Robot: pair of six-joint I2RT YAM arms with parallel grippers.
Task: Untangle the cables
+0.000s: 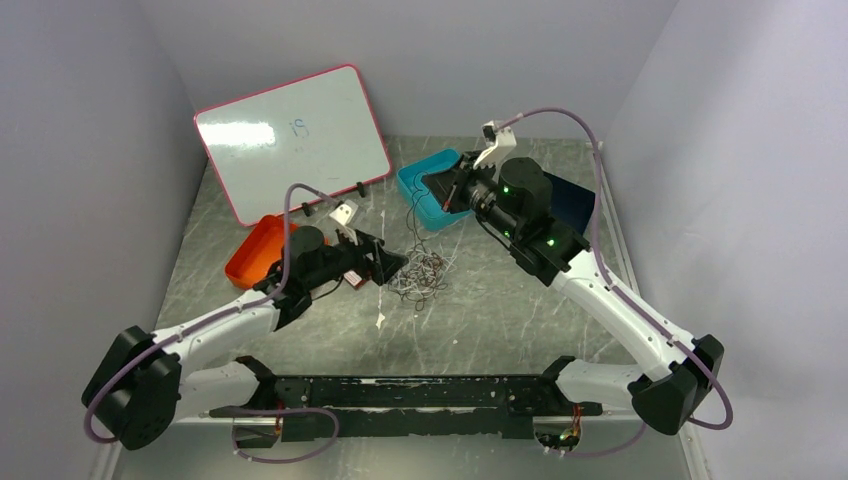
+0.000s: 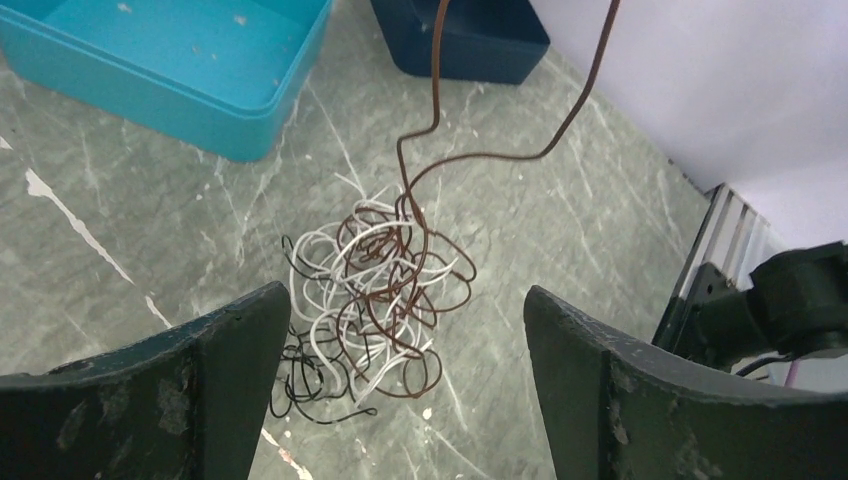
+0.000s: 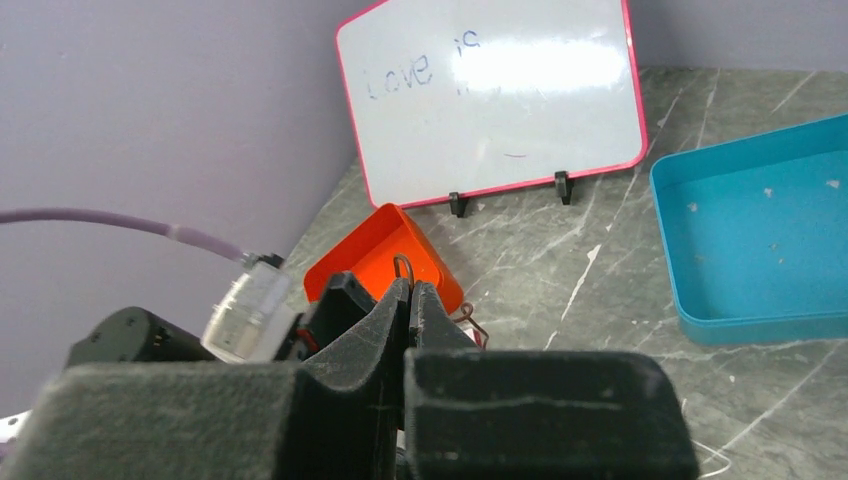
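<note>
Three trays on the far half of the table, one knot of cables (image 1: 425,272) near the middle, just right of the left gripper (image 1: 393,265).

The teal tray (image 2: 200,110) at centre far holds only a few pale specks; the orange tray (image 3: 375,240) sits left, near a whiteboard (image 1: 290,135), and the dark blue tray (image 2: 470,55) lies right of the teal one, its inside not in view. The tangle mixes three colours: white loops, reddish-brown loops and thin black curls on its near-left side; the number of strands cannot be told. Two brown runs rise from it out of the left wrist view. The left jaws stand wide apart on either side of the knot. The right gripper (image 3: 408,290), raised near the teal tray, has its jaws pressed together on a small brown loop.
</note>
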